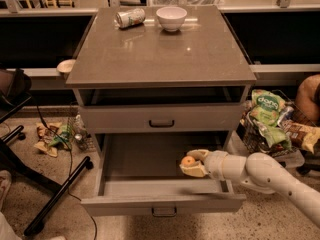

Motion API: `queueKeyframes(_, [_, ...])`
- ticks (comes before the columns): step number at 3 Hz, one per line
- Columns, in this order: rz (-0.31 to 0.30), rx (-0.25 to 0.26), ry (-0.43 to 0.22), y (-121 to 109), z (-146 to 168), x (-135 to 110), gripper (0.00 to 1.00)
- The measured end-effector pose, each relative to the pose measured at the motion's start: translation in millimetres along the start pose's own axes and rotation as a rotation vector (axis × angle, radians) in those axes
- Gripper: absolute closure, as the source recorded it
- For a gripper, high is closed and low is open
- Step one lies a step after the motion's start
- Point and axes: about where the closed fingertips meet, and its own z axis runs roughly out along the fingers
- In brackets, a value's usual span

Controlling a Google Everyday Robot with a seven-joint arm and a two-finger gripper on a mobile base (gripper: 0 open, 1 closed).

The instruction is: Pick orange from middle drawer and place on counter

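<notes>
The orange point(188, 161) is a small round fruit held between my gripper's fingers inside the open middle drawer point(150, 190), over its right half. My gripper point(191, 163) reaches in from the right on a white arm and is shut on the orange. The counter point(160, 54) is the glossy grey-brown top of the cabinet, above and behind the gripper.
A white bowl point(171, 18) and a tipped can point(130, 18) lie at the back of the counter. A closed drawer front point(161, 118) with a dark handle sits above the open one. Snack bags in a basket point(270, 121) stand to the right. A black chair leg point(55, 196) lies left.
</notes>
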Motion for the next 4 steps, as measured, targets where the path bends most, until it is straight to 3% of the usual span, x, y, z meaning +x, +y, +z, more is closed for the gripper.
queueKeyframes(2, [0.016, 0.022, 0.082, -41.2, -74.3, -63.5, 1.0])
queueKeyframes(3, [-0.014, 0.053, 0.143, -52.7, -110.4, -107.8, 1.0])
queueKeyframes(4, [-0.014, 0.053, 0.143, -52.7, -110.3, -107.7, 1.0])
